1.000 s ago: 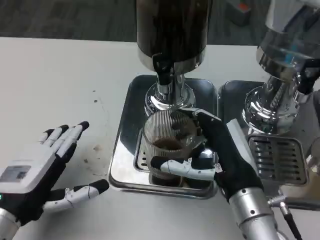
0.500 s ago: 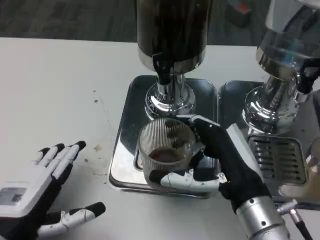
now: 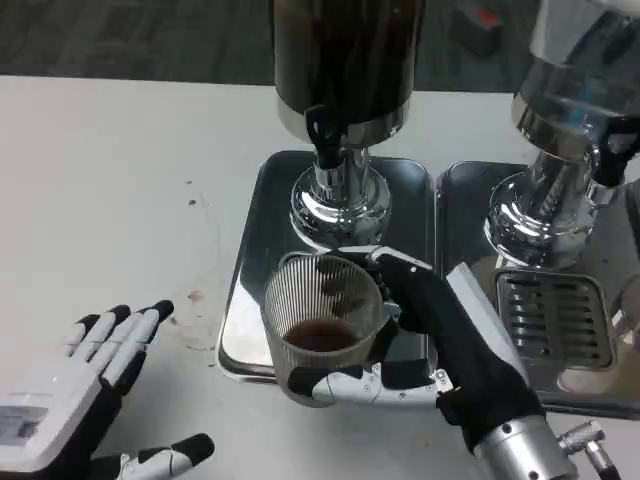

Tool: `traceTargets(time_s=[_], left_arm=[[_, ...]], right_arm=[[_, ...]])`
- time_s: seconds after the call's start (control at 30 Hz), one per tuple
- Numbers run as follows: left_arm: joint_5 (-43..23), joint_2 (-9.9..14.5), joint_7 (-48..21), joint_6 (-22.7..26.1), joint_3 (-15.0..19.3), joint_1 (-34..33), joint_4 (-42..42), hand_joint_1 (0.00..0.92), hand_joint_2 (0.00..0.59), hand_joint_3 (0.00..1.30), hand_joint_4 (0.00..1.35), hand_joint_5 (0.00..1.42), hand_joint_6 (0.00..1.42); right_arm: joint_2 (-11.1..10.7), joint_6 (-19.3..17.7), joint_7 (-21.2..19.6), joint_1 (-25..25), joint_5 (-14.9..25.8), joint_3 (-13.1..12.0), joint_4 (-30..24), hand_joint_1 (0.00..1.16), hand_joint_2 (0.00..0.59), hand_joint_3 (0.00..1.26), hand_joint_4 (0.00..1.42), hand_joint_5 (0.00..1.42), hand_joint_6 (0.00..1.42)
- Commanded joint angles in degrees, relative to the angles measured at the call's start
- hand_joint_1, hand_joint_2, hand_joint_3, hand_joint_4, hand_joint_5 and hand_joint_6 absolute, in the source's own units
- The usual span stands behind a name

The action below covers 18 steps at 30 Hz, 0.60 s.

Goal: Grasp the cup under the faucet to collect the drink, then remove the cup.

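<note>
A ribbed clear cup [image 3: 322,322] with dark drink in its bottom sits over the front edge of the steel drip tray [image 3: 255,215], in front of the dark dispenser's faucet [image 3: 326,135]. My right hand [image 3: 440,340] grips the cup from its right side, thumb wrapped under its front. My left hand [image 3: 85,400] lies low at the left on the white table, fingers spread, holding nothing.
A second dispenser [image 3: 565,130] stands at the right on its own tray with a slotted grate [image 3: 555,318]. The dark dispenser's chrome base [image 3: 340,200] stands just behind the cup. Small brown stains [image 3: 193,297] mark the table left of the tray.
My right hand has drawn the cup back from under the faucet toward the tray's front edge. My left hand has slid down toward the near edge of the picture.
</note>
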Motion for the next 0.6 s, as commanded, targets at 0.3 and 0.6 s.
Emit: traceTargets(time_s=[0.3, 0.6], left_arm=[[0.3, -0.1, 0.9, 1.0, 0.7, 0.9, -0.5, 0.0, 0.109, 0.0, 0.0, 0.0, 0.0], [0.0, -0.4, 0.9, 1.7, 0.6, 0.5, -0.3, 0.0, 0.11, 0.0, 0.0, 0.0, 0.0]], right_arm=[[0.3, -1.2, -0.3, -0.1, 0.0, 0.4, -1.4, 1.07, 0.18, 0.55, 0.64, 0.79, 0.97], [0.2, -1.0, 0.0, 0.5, 0.0, 0.4, -1.9, 1.07, 0.18, 0.55, 0.64, 0.79, 0.97]])
